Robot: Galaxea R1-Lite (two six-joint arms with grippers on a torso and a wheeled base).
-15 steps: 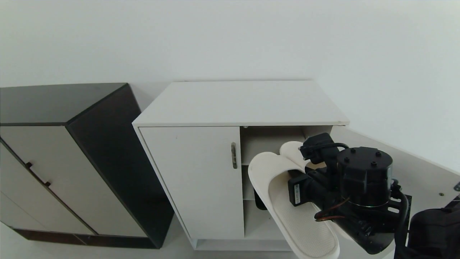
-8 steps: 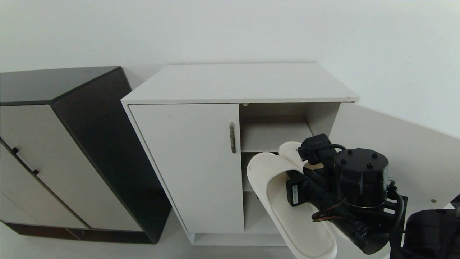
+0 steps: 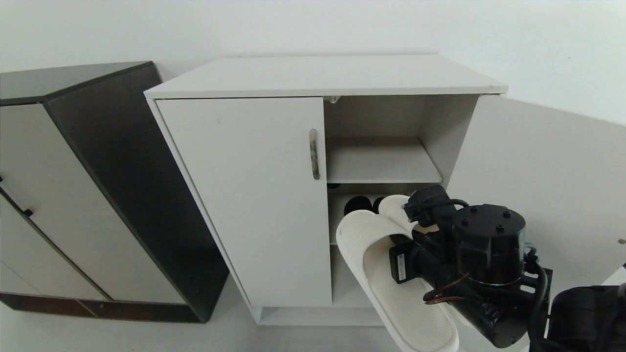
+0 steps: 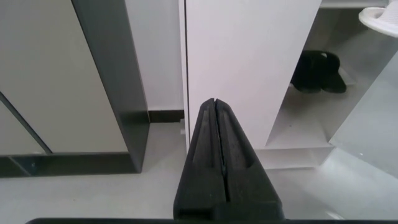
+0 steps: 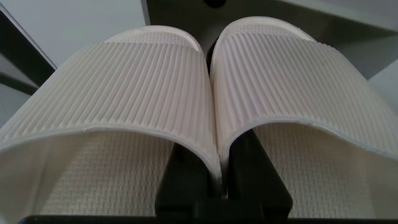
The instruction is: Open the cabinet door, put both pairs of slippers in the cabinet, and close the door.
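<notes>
At 9 o'clock in your head view stands a dark cabinet (image 3: 112, 186) with pale fronts, just beside the white cabinet (image 3: 323, 73) that takes up the centre. Your left tool (image 4: 216, 143) is pressed fully closed with nothing between its fingers, hanging above the floor (image 4: 93, 193) and aimed at the foot of the white cabinet's left door (image 3: 244, 195). That left door is shut, and its slim metal handle (image 3: 313, 154) runs upright along the edge toward 3 o'clock. Past the handle the right half of the cabinet lies open to you: a bare top shelf (image 3: 381, 164) sits at 12 o'clock in the opening. On the middle shelf (image 3: 337, 222) below it is a pair of black slippers (image 3: 359, 204), side by side and toes inward. At about 4 o'clock from the handle, in front of the opening and outside the cabinet, you have the white slippers (image 3: 386, 264) in the air, tilted with their toes toward the shelves. Your right tool (image 5: 221, 180) is clamped on them, its two dark fingers pinching the adjoining inner edges of the ribbed straps so the pair hangs together. At 3 o'clock, the right door (image 3: 538, 171) stands swung wide out from the cabinet's side.
</notes>
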